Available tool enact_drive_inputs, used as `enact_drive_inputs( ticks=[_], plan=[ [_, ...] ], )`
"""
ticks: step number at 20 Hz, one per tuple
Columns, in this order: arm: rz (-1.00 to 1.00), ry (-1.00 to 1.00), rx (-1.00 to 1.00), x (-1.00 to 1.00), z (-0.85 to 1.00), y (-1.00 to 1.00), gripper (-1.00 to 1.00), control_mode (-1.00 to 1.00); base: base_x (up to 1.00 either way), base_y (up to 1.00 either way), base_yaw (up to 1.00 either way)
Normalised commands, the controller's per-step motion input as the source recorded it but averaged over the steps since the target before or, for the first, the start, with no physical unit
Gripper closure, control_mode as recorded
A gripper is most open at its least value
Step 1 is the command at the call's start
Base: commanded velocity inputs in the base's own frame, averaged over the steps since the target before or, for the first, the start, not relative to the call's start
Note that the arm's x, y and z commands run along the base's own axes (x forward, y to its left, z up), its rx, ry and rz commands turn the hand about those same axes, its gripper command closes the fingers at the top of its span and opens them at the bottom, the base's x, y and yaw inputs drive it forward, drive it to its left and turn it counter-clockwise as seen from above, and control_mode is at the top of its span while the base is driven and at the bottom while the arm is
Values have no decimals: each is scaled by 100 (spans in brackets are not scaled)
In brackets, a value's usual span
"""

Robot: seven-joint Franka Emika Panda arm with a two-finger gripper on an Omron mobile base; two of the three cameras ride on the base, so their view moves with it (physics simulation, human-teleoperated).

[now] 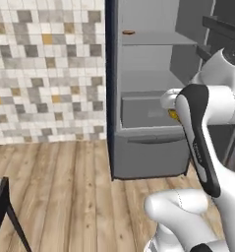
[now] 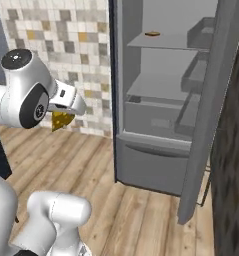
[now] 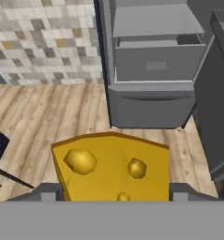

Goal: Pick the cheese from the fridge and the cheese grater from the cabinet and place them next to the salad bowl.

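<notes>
Your gripper (image 3: 114,190) was clamped on the cheese (image 3: 112,169) (wedge broadside between the fingertips). The open fridge (image 3: 151,105) stood at twelve o'clock.

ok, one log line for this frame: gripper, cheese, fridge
gripper: shut on cheese | cheese: out of fridge, above floor | fridge: door open

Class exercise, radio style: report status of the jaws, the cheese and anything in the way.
Gripper jaws closed on yellow-orange holed cheese wedge. Wedge held outside the tall grey fridge, door open. Wooden floor ahead, nothing blocking.
</notes>
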Motion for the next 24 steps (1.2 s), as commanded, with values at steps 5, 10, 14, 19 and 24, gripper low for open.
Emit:
enact_drive_inputs(
  ticks=[5, 10, 14, 19, 24],
  plan=[
    [0, 0, 0, 0, 0, 0, 100, 100, 23, 36, 74],
    [0, 0, 0, 0, 0, 0, 100, 100, 46, 19, 73],
    [0, 0, 0, 0, 0, 0, 100, 100, 9, 33, 64],
    [0, 0, 0, 0, 0, 0, 100, 100, 1, 38, 65],
    [0, 0, 0, 0, 0, 0, 100, 100, 13, 39, 60]
  ],
)
